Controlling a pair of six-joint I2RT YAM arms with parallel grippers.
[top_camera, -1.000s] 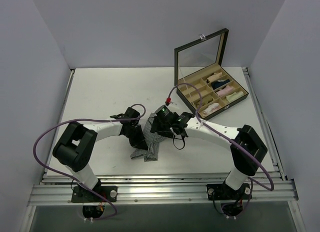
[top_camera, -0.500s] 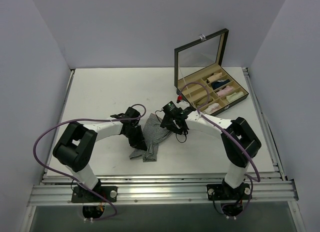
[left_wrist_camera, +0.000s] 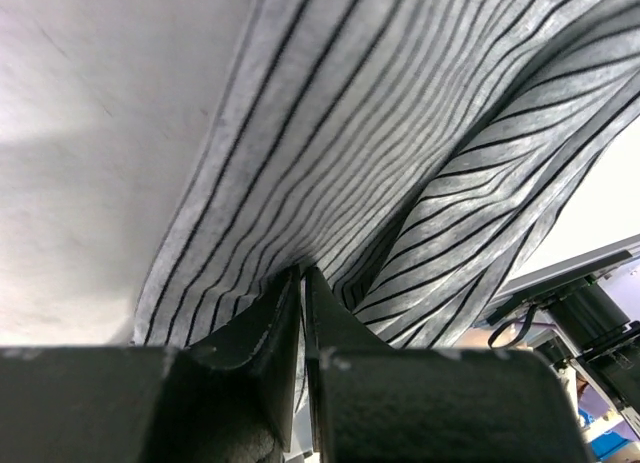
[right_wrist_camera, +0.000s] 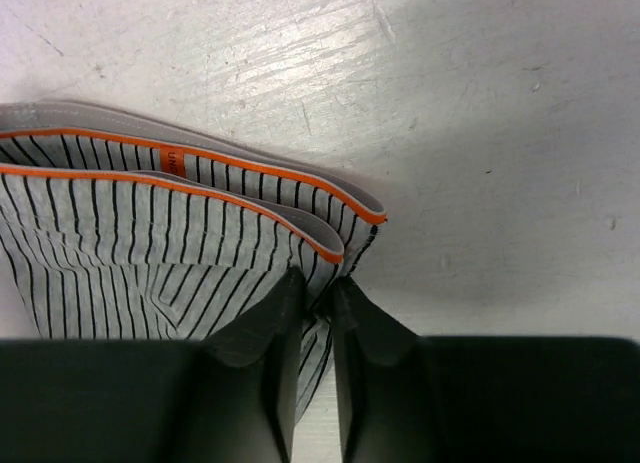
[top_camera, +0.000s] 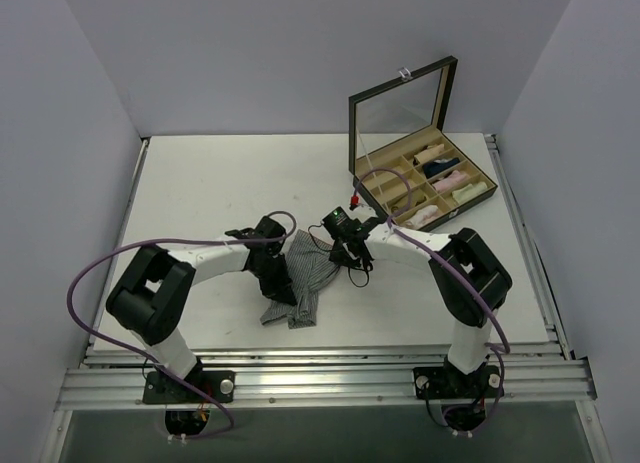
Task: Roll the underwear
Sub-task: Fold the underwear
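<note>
The underwear [top_camera: 305,273], grey cloth with dark pinstripes and an orange waistband edge [right_wrist_camera: 200,183], lies spread on the white table between the two arms. My left gripper [top_camera: 283,283] is shut on its left side, a fold of striped cloth [left_wrist_camera: 340,163] pinched between the fingertips [left_wrist_camera: 301,275]. At the upper right corner of the garment my right gripper [top_camera: 338,251] is shut on the cloth just below the waistband, its tips [right_wrist_camera: 318,288] closed on the striped edge [right_wrist_camera: 130,253].
An open dark box [top_camera: 375,105] with a mirrored lid stands at the back right, its compartments holding small rolled garments [top_camera: 440,183]. Purple cables loop off both arms. The table's right rail [top_camera: 525,243] runs beside the box.
My right gripper has moved right and is shut on the waistband corner. The cloth is spread wider toward the right. The left gripper has held its grip.
</note>
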